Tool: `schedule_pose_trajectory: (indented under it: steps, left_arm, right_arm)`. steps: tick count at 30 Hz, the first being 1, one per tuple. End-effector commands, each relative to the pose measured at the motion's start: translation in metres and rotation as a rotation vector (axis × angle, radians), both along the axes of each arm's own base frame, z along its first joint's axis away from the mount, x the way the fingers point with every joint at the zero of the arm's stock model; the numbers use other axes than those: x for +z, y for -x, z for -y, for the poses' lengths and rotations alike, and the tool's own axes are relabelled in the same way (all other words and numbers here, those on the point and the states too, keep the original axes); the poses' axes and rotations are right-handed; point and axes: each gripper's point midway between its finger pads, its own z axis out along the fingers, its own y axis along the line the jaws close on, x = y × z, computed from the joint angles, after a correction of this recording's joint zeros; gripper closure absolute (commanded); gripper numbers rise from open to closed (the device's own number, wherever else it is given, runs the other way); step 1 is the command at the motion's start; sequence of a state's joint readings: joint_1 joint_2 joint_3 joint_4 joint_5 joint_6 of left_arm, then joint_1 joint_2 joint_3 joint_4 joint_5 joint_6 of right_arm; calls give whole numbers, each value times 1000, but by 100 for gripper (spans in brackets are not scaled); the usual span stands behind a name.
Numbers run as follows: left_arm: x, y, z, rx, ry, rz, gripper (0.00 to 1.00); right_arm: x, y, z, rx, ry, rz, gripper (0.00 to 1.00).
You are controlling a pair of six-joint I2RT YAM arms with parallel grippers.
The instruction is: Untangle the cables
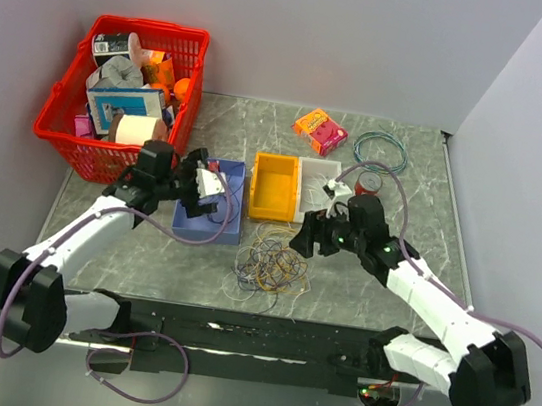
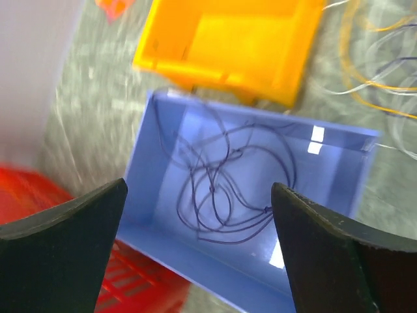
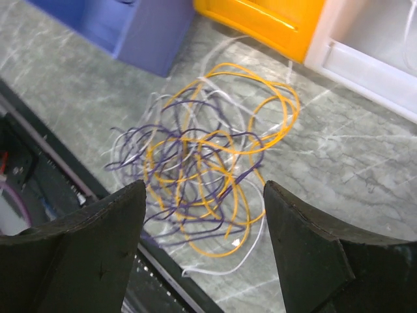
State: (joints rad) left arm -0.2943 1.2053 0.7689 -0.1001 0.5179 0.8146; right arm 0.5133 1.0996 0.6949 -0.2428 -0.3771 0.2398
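1. On the grey marbled table (image 1: 142, 256), near the front rail and between the two arms: the cables (image 3: 202, 189), a loose tangle of purple, yellow-orange and white loops, just in front of the bins.
2. Directly above that tangle: the right gripper (image 3: 205, 186), fingers parted wide, released, clasping nothing.
3. Over the blue bin (image 2: 326, 176): the left gripper (image 2: 199, 187), likewise spread apart and empty.
4. Inside the blue bin: one dark purple strand (image 2: 221, 195), lying in slack loops on the floor, apart from the main tangle.
5. Hard to make out in the left wrist view: parts smeared by motion blur; the yellow bin (image 2: 247, 39) cropped at the top; only a sliver of the tangle at the right edge.
6. From above: blue bin partly hidden behind the left gripper; white bin (image 1: 313, 174) partly covered by the right arm, contents unclear.
7. Further back: red basket (image 1: 60, 123) of jumbled items, too cluttered to identify; orange box (image 1: 320, 129); teal wire ring (image 1: 379, 150).
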Motion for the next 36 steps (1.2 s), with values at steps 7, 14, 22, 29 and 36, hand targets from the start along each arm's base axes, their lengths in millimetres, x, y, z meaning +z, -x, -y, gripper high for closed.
schedule_pose_trajectory:
  steps: [7,14,22,29,36]
  left_arm:
    - [41,74,98,-550,-48,211,43]
    - [3,87,156,-756,-102,268,52]
    - [-16,89,191,-815,-109,221,49]
    - [-33,86,203,-822,-161,209,56]
    - [-59,96,193,-854,-225,151,60]
  right_arm:
    - [29,17,-6,63,-119,3,16]
    - [14,13,3,11,-192,-59,16]
    - [-5,18,13,-1,-171,-78,15]
    - [-9,21,7,18,-214,-97,15]
    - [-12,19,11,7,-199,-94,16]
